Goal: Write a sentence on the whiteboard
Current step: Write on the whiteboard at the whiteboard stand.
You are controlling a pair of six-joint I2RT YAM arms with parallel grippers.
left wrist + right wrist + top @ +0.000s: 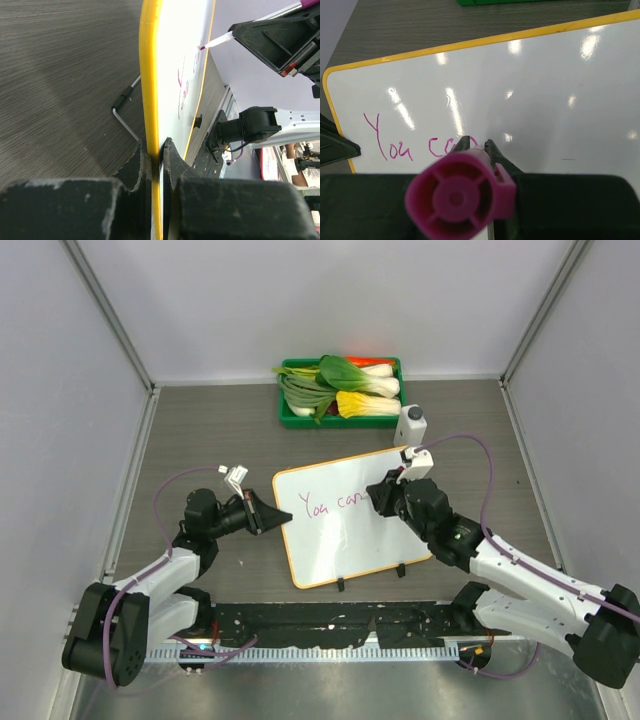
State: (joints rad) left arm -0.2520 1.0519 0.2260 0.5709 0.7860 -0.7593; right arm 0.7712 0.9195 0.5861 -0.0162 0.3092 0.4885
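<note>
From overhead, I see the whiteboard [340, 545] set askew in the middle of the table [200, 430], between my two arms. A green tray [289, 421] of vegetables [345, 388] sits well apart at the far edge. The left gripper [279, 517] is clamped on the board's left rim. The right gripper [386, 492] is over the board's upper right part, at the end of the pink sentence [334, 505], which reads "You can". Through the left wrist camera the board appears edge-on, and the two fingers [134, 167] press either face of its yellow-orange rim. A bent metal leg [125, 115] shows beneath the board. Farther along, the marker [216, 41] slants down from the right gripper, its tip meeting the white face beside the writing. Through the right wrist camera, the jaws are shut on the pink marker, whose round butt end fills the foreground. Above it the board's white face carries "You" and then "ca"; whatever follows is hidden behind the marker. The dark left gripper shows at the board's left rim.
</note>
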